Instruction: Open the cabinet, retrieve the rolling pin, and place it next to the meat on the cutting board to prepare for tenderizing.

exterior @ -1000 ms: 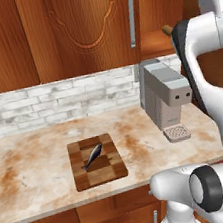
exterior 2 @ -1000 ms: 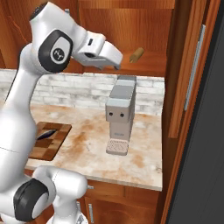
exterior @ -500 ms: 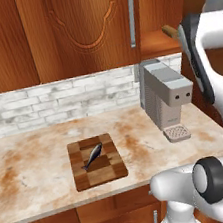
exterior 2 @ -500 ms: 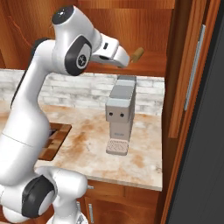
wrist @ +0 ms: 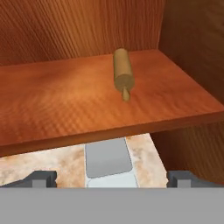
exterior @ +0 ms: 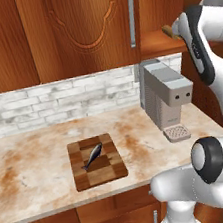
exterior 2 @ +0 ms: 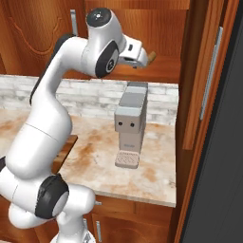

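Observation:
The cabinet (exterior 2: 161,38) stands open, its door (exterior 2: 207,71) swung out to the right. On its plain wooden shelf (wrist: 65,100) lies the rolling pin (wrist: 122,71), a tan cylinder with one handle end pointing at me; the far end peeks out past my arm (exterior: 168,31) (exterior 2: 152,57). My gripper (wrist: 111,178) hovers just in front of the shelf edge, open and holding nothing, short of the pin. Down on the counter, the checkered cutting board (exterior: 112,170) carries the meat (exterior: 92,156), a small dark fish shape. My arm hides most of the board (exterior 2: 66,144) in the right base view.
A grey coffee machine (exterior: 167,97) (exterior 2: 130,121) stands on the marble counter (exterior: 35,165) right under the open shelf; its top (wrist: 107,158) lies below my fingers. The wider carved cabinet door (exterior: 80,27) hangs shut to the left. The open door edges the right side.
My arm has swung up and rightwards, bringing the gripper closer to the shelf and the rolling pin. The jaws have stayed wide. Board, meat and pin have not moved.

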